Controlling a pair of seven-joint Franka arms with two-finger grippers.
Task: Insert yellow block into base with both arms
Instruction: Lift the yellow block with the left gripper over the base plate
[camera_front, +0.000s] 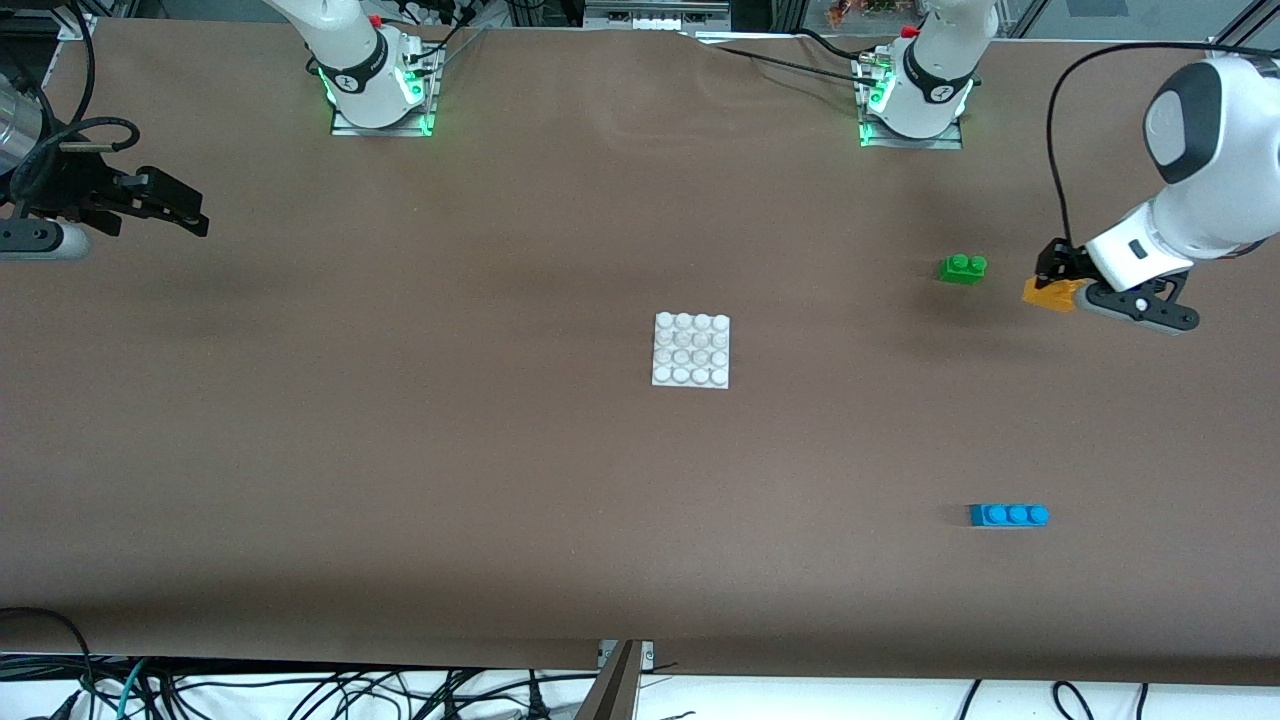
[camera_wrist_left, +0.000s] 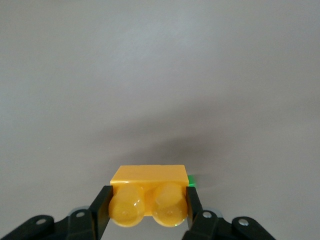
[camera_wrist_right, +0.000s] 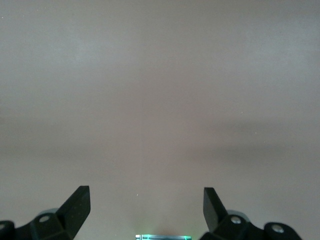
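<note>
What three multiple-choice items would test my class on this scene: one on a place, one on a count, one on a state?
1. Where is the green brick?
A. On the base
B. On the table, toward the left arm's end
C. In the right gripper

2. How many studs does the blue brick show?
A. Two
B. Three
C. Four

3. What is the left gripper doing?
A. Standing open and empty
B. Gripping the base
C. Gripping the yellow block

Answers:
1 B: it lies apart from the base, beside the left gripper.
2 C: four round studs in a row.
3 C: its fingers clamp the yellow block; the right gripper waits open at its own end.
</note>
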